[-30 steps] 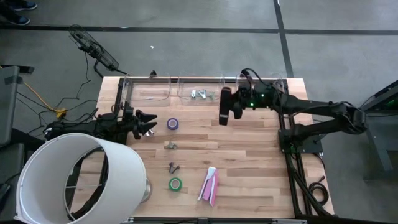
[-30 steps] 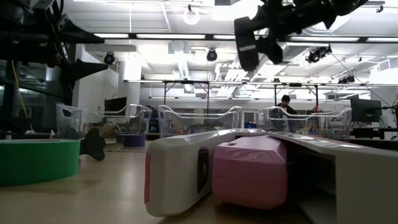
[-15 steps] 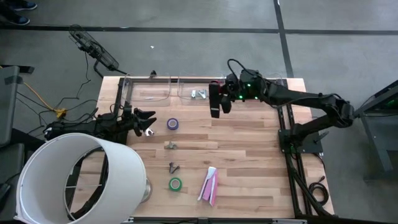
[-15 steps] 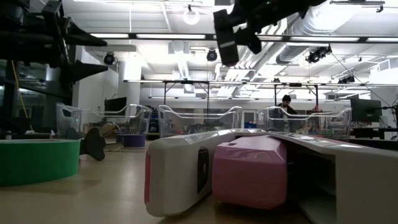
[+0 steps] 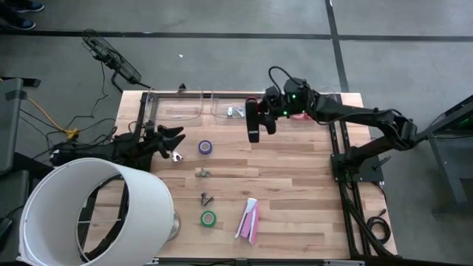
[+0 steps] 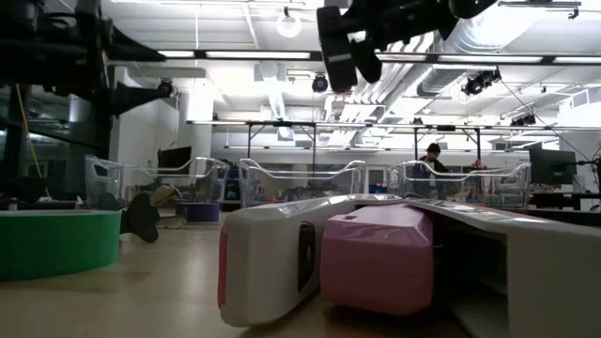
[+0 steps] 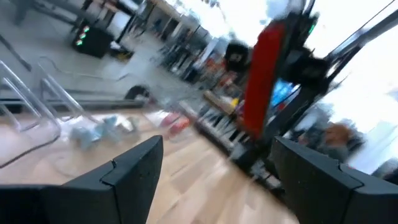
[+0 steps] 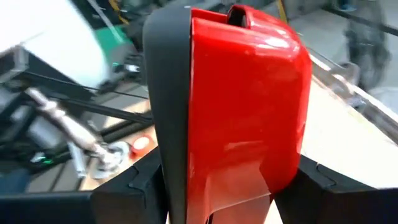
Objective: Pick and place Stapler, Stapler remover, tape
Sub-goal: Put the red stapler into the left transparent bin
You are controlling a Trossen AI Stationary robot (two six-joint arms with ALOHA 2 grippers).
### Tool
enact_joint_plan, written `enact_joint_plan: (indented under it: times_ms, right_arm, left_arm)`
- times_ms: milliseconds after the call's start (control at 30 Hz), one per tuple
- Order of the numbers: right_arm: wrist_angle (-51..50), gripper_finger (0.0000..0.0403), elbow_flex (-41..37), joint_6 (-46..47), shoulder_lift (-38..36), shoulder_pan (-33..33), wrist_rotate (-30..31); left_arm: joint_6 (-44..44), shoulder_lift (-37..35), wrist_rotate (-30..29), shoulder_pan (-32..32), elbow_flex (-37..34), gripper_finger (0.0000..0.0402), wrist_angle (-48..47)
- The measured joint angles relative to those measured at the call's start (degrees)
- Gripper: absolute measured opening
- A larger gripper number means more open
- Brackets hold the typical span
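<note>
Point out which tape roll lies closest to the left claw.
The purple tape roll, just beside the left claw. The green tape roll lies much farther down the table.

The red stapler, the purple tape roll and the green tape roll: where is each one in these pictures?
red stapler (image 8: 249,106): right wrist view, on its glossy red top cover.
purple tape roll (image 5: 205,147): high view, on the ring's rim.
green tape roll (image 5: 208,218): high view, on the ring's rim.

Items counted: three staplers — one red (image 8: 239,106), one white (image 5: 246,214), one pink (image 5: 254,224); tape rolls — purple (image 5: 205,147), green (image 5: 208,218), pink; three clear bins (image 5: 238,103).
</note>
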Motion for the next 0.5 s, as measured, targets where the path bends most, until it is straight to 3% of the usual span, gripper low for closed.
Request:
enact_joint_plan:
  times_ms: [167,500]
  right_arm:
    - [3.6,0.0207,0.0,0.0,0.3,-2.2,-10.8]
    - [7.9,0.0207,0.0,0.0,0.3,-7.0,-26.0]
  left_arm:
    - [0.7,9.3,-2.6,0.0,4.7,0.0296,3.6]
    - [0.6,38.1,-3.0,0.0,17.3,0.0296,15.3]
